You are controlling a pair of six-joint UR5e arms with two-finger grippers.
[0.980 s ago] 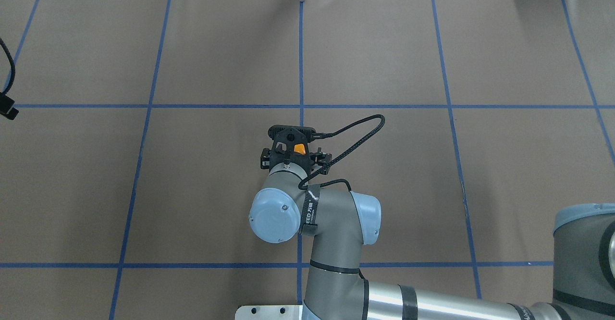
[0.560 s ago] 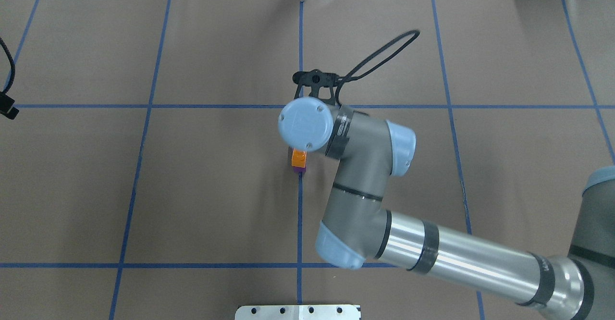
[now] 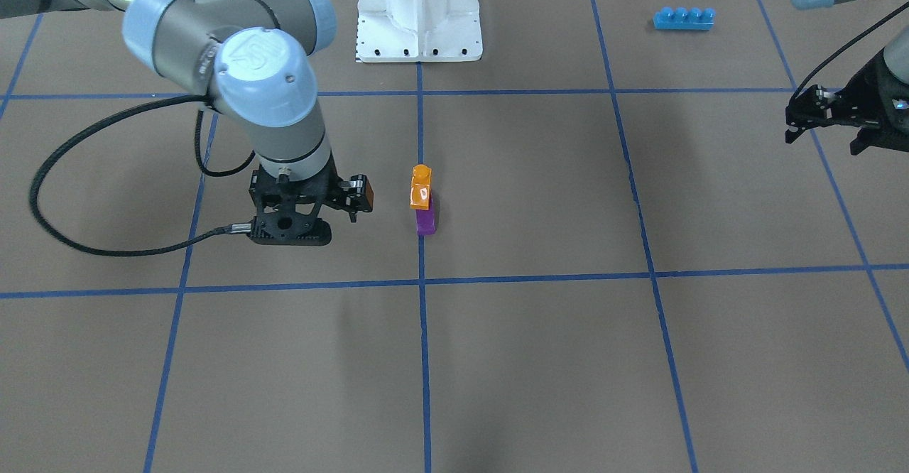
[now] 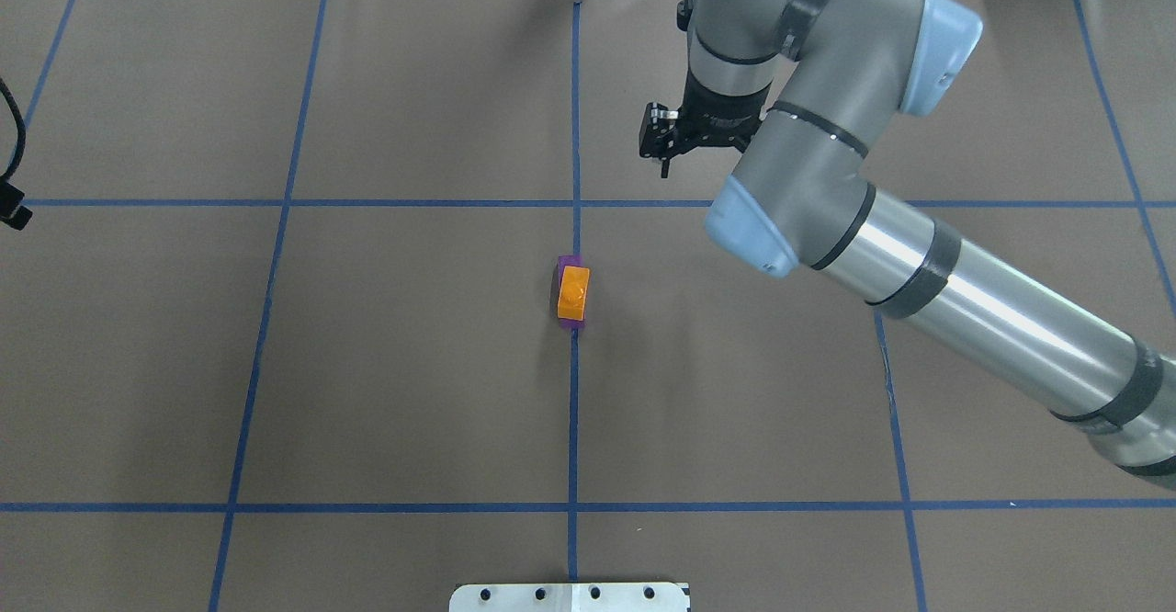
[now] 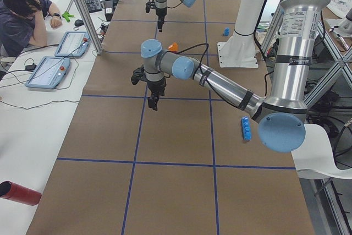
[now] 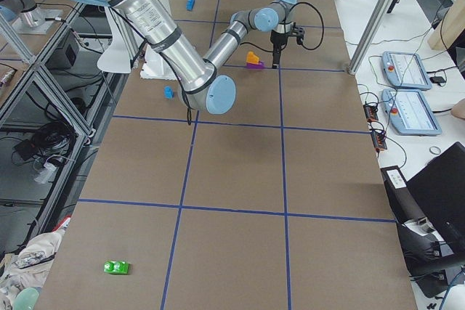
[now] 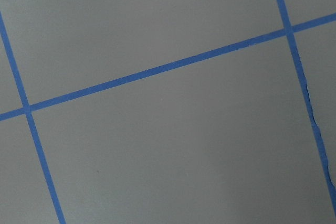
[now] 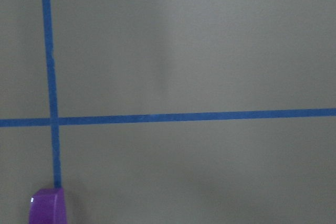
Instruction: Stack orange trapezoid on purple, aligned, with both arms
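Note:
The orange trapezoid (image 4: pixel 573 292) sits on top of the purple brick (image 4: pixel 571 265) at the table's middle, on the centre blue tape line. From the front the orange trapezoid (image 3: pixel 420 187) stands stud up and the purple brick (image 3: pixel 426 224) juts out below it. My right gripper (image 4: pixel 663 145) is empty, a short way to the right of the stack; in the front view the right gripper (image 3: pixel 310 202) looks open. My left gripper (image 3: pixel 824 132) is far to the left side, empty, its jaws apart. The right wrist view shows only the purple brick's end (image 8: pixel 47 205).
A blue four-stud brick (image 3: pixel 683 18) lies near the robot's left side. The white base plate (image 3: pixel 419 18) stands at the near edge. A small blue brick (image 6: pixel 168 92) and a green brick (image 6: pixel 116 267) lie far off. An operator (image 5: pixel 22 9) sits beside the table.
My right gripper let go of the orange trapezoid, rose and swung away to the right. The orange trapezoid stays on the purple brick. The left arm has not moved.

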